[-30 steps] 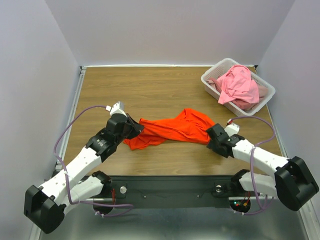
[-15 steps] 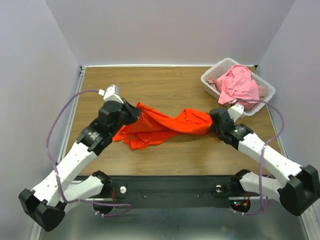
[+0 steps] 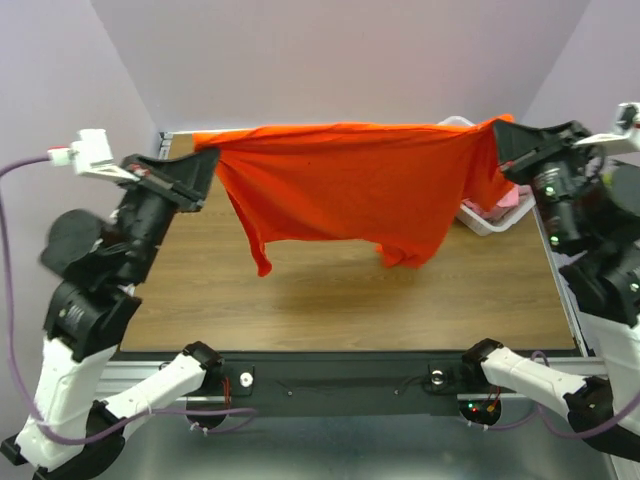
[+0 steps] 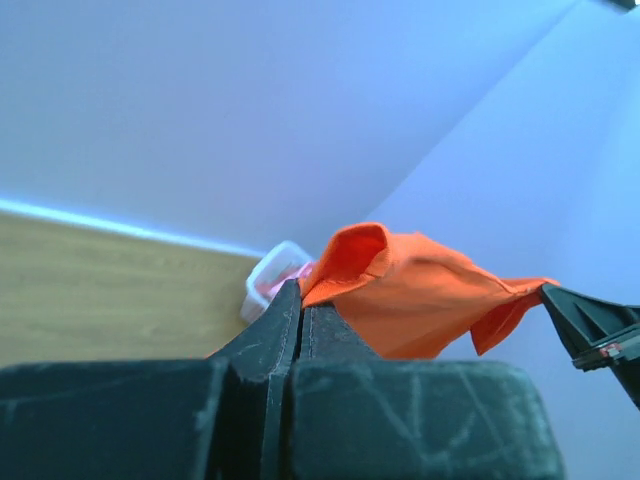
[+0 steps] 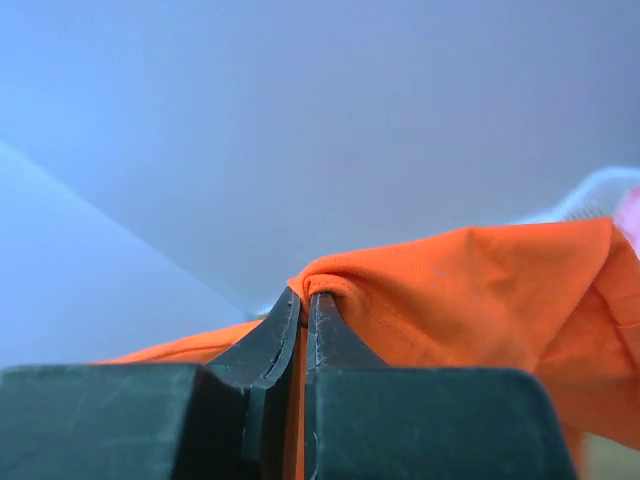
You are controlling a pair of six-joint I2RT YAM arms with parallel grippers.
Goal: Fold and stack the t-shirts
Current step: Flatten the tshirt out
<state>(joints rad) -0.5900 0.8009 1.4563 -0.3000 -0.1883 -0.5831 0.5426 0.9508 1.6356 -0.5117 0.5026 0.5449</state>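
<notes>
The orange t-shirt (image 3: 350,185) hangs spread wide in the air above the table, stretched between both arms. My left gripper (image 3: 205,160) is shut on its left top corner, and the cloth (image 4: 400,290) bunches just past the closed jaws (image 4: 301,300). At the right top corner my right gripper (image 3: 497,135) is shut on the shirt's edge (image 5: 460,290), pinched between the jaws (image 5: 305,300). A bit of the pink t-shirt (image 3: 510,200) peeks out behind the orange one, in the basket.
The white lattice basket (image 3: 482,218) stands at the back right of the wooden table (image 3: 330,290), mostly hidden by the hanging shirt. Purple-grey walls close in the back and both sides.
Both arms rose and pulled apart, lifting the orange t-shirt off the table from a twisted bundle into a spread sheet. The right gripper closed on the cloth about a second ago.
</notes>
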